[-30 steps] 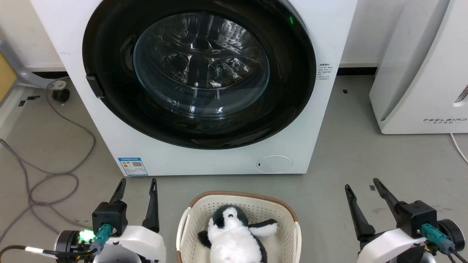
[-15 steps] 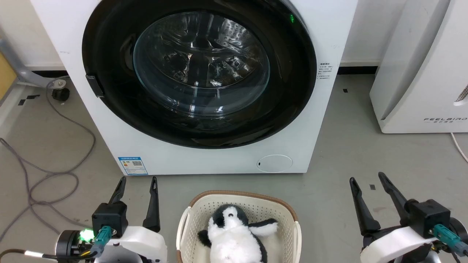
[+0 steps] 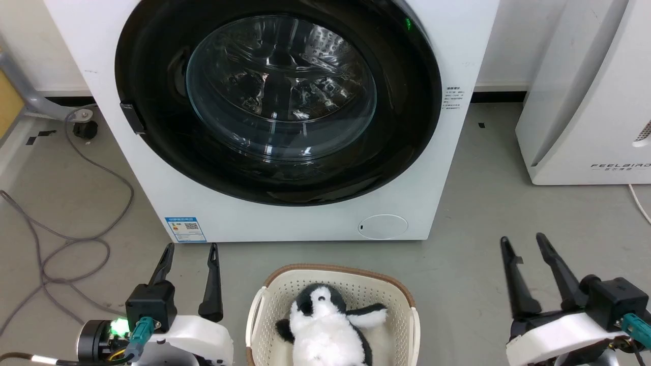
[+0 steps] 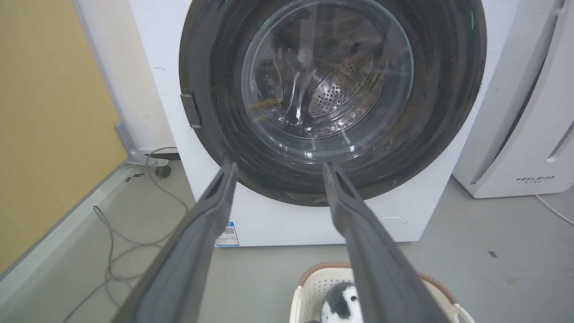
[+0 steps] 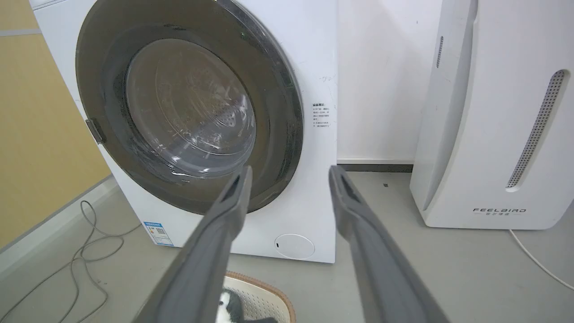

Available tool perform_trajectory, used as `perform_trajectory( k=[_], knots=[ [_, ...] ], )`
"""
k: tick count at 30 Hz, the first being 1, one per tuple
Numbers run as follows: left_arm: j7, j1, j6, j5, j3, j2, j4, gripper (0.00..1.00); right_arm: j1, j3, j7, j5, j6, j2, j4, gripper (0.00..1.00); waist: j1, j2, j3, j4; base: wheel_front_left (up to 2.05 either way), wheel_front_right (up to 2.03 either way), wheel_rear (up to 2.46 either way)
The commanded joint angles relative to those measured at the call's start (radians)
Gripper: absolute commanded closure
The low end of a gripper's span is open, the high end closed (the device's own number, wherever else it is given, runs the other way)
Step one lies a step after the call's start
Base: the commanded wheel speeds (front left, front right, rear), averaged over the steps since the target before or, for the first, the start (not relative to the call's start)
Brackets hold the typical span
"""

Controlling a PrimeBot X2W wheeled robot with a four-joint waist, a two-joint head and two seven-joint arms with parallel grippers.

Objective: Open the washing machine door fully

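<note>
The white washing machine (image 3: 285, 218) (image 4: 269, 220) (image 5: 309, 134) stands straight ahead on the grey floor. Its round glossy black door (image 3: 152, 76) (image 4: 215, 112) (image 5: 287, 148) lies flat against the front, with the clear glass bowl (image 3: 282, 86) at its centre and a small latch tab (image 3: 132, 118) on its left rim. My left gripper (image 3: 190, 248) (image 4: 277, 168) is open at the lower left, short of the machine's base. At the lower right my right gripper (image 3: 522, 239) (image 5: 289, 170) is open too, over bare floor, touching nothing.
A cream basket (image 3: 402, 300) holding a plush penguin (image 3: 325, 325) sits on the floor between my arms. The white FEELBIRD appliance (image 3: 585, 101) stands to the right. Grey cables (image 3: 76, 244) loop across the floor on the left, near a yellow wall (image 4: 45, 112).
My right gripper has moved up, its fingers now closer together. The left gripper has barely shifted. The door stays as it was.
</note>
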Motion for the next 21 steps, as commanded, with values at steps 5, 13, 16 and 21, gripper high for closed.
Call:
perform_trajectory(
  k=[5,13,16,21],
  knots=[
    [-0.019,-0.014,0.010,-0.009,-0.003,0.000,-0.007,0.00,-0.004,-0.004,-0.019,0.083,0.000,0.000,-0.009,1.00,0.0000,-0.0001,0.002,0.000,0.00,0.00,0.00],
    [-0.038,-0.018,0.015,-0.012,-0.007,0.000,-0.008,0.00,-0.009,-0.009,-0.037,0.370,0.000,0.000,0.026,1.00,0.0000,-0.0001,0.007,0.003,0.00,0.00,0.00],
    [-0.044,-0.020,0.016,-0.012,-0.007,0.000,-0.008,0.00,-0.011,-0.004,-0.044,0.497,0.000,0.000,0.041,1.00,0.0000,-0.0001,0.008,0.004,0.00,0.00,0.00],
    [-0.054,-0.023,0.017,-0.011,-0.006,0.000,-0.010,0.00,-0.019,0.015,-0.053,0.698,0.000,0.000,0.053,1.00,0.0000,-0.0001,0.012,0.004,0.00,0.00,0.00]
  ],
)
